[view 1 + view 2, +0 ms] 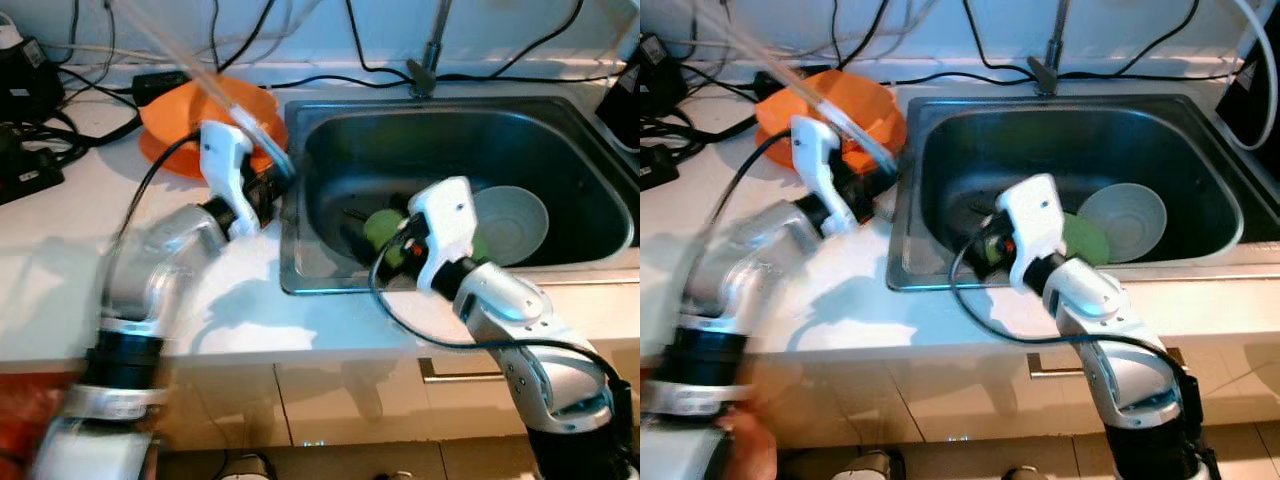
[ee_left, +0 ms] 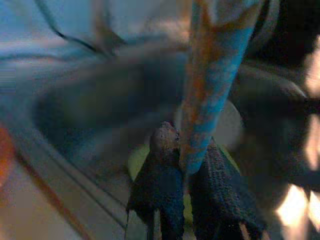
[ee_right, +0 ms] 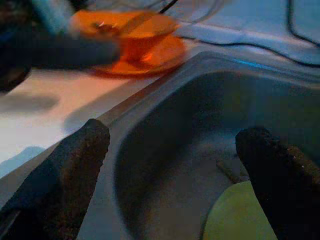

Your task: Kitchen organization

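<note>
Still tidying, with plenty left: a green plate (image 1: 1086, 238) and a pale bowl (image 1: 512, 224) sitting down in the sink (image 1: 560, 125), orange dishes (image 1: 185, 115) waiting on the white surface (image 1: 60, 230). Left gripper (image 2: 186, 167) pinching long wooden chopsticks (image 1: 190, 65) beside the sink edge. Right gripper (image 3: 175, 170) hanging with fingers spread wide over the plate, holding nothing.
</note>
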You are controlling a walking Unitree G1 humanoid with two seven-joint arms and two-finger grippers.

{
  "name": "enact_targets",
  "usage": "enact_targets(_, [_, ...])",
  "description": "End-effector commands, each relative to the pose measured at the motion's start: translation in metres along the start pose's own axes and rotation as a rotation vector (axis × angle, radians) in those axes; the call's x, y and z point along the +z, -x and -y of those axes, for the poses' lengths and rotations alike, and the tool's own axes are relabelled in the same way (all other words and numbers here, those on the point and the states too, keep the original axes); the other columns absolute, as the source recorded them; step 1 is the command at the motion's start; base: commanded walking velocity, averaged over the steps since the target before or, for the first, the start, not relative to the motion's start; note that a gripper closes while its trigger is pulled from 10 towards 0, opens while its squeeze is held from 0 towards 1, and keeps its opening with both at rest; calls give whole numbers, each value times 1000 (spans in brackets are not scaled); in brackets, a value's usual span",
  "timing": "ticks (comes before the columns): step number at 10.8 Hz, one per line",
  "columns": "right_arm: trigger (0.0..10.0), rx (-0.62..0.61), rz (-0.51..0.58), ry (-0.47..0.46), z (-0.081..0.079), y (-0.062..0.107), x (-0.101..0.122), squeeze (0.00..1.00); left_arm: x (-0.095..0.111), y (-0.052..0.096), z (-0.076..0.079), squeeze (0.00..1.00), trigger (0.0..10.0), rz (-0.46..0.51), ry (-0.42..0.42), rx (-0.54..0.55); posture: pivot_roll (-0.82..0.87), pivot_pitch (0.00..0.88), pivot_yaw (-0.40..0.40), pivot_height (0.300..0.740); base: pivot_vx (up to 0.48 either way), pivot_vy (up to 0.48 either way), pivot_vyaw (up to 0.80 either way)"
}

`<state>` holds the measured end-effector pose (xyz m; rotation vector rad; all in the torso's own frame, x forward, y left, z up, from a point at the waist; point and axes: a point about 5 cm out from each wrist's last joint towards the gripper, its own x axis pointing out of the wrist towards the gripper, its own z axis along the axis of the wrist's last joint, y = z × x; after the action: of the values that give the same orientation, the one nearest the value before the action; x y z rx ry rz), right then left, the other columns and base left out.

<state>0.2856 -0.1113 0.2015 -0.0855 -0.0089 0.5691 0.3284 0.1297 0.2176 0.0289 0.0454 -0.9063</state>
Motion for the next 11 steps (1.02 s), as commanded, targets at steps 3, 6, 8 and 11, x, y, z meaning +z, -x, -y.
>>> enact_targets(3, [10000,-76,162,10,10,-2,27,0,-32,13,19,0,0,-275,1,-234,14,84,49,740,0,0,0])
enact_targets(6, [10000,-106,221,-31,15,-3,34,0,-53,21,35,0,0,-402,23,-360,15,87,48,740,0,0,0])
enact_targets(8, [10000,-73,254,-63,11,-4,41,0,-60,19,43,0,0,-432,58,-428,14,87,49,740,0,0,0])
enact_targets(11, [10000,202,352,-230,-8,7,58,0,-58,10,35,0,0,-418,78,-406,8,85,60,740,0,0,0])
